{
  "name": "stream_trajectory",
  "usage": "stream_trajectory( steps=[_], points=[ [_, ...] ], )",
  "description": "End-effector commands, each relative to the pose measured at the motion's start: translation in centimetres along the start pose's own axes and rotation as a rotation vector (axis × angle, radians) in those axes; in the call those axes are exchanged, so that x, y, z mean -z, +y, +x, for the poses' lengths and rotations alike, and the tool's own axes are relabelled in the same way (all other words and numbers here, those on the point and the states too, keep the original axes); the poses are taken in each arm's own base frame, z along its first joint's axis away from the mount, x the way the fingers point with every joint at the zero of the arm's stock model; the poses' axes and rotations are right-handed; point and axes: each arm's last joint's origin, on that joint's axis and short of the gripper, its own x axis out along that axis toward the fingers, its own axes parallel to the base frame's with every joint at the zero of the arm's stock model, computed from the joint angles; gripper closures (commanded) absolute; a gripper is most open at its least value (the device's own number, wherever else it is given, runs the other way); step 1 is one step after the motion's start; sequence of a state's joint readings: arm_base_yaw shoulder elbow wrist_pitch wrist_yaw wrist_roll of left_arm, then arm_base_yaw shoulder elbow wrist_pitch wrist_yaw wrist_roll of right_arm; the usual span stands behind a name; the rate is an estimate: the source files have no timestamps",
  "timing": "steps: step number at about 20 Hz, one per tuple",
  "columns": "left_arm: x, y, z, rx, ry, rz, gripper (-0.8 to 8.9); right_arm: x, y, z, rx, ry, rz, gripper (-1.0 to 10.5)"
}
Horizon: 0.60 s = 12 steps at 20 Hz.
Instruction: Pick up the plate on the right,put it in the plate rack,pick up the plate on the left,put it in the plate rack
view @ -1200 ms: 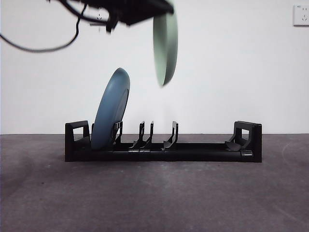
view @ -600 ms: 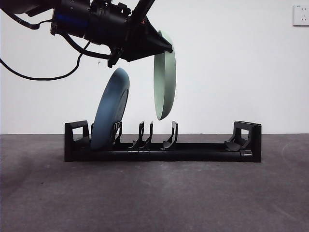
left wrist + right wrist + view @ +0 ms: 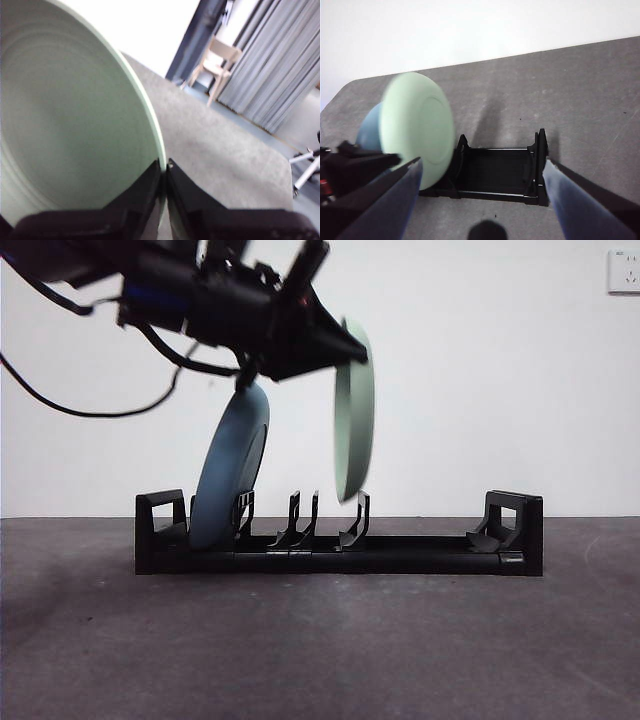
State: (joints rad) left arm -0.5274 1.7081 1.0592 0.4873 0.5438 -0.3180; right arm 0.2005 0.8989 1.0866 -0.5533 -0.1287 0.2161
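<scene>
The plate rack is lying on the grey table, seen side-on from above, with a boxy end block at the right. A pale green plate is hanging on edge over the rack's middle, blurred, its underside showing. The other arm's gripper, black and only partly in view, is reaching in beside the rack and is touching the green plate's rim. A blue plate is peeking out behind the green plate, mostly hidden by it. The right gripper is hanging well above the rack, its jaws spread wide and straddling it, holding nothing.
</scene>
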Motion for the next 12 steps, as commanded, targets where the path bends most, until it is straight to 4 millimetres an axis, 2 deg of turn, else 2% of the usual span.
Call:
stream_trajectory(
  steps=[1, 12],
  points=[
    [0.03, 0.23, 0.57, -0.017, 0.04, 0.064, 8.22, -0.11, -0.02, 0.03, -0.001, -0.005, -0.007, 5.4],
    [1.01, 0.26, 0.69, -0.07, 0.141, 0.087, 8.13, -0.02, -0.04, 0.08, 0.001, 0.005, -0.006, 5.4]
  ],
)
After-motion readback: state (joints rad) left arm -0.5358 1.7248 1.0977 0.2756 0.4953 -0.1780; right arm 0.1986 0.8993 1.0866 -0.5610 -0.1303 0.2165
